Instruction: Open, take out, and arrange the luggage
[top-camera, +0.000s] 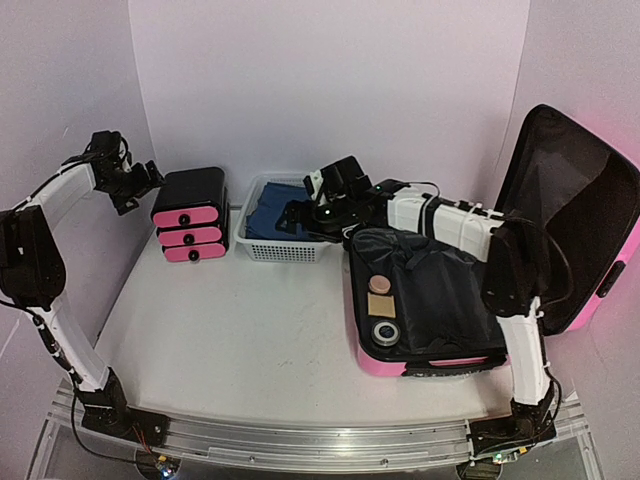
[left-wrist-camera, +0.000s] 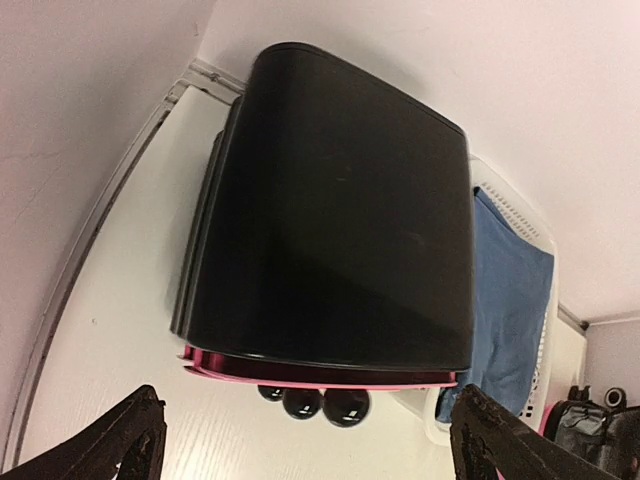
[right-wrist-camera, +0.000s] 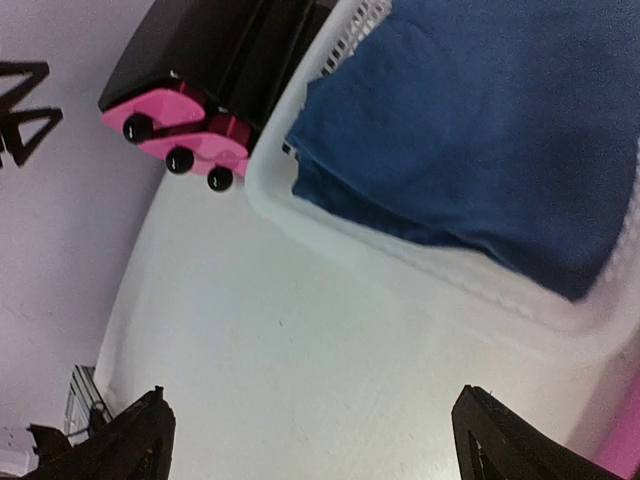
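Left gripper (top-camera: 148, 182) hangs spread wide and empty beside the drawer unit (top-camera: 190, 228), right gripper (top-camera: 297, 216) likewise agape over the basket (top-camera: 285, 252), luggage (top-camera: 440, 300) lying open on the tabletop (top-camera: 250, 330).

Soft, even light from above, tinted violet. The table (top-camera: 250, 340) is bright, nearly washed out in the right wrist view, where the basket (right-wrist-camera: 450, 270) rim blurs. The suitcase (top-camera: 430, 290) glares pink at its right edge. The black drawer unit (left-wrist-camera: 330, 210) carries a dull sheen; wrist views bend at their edges.
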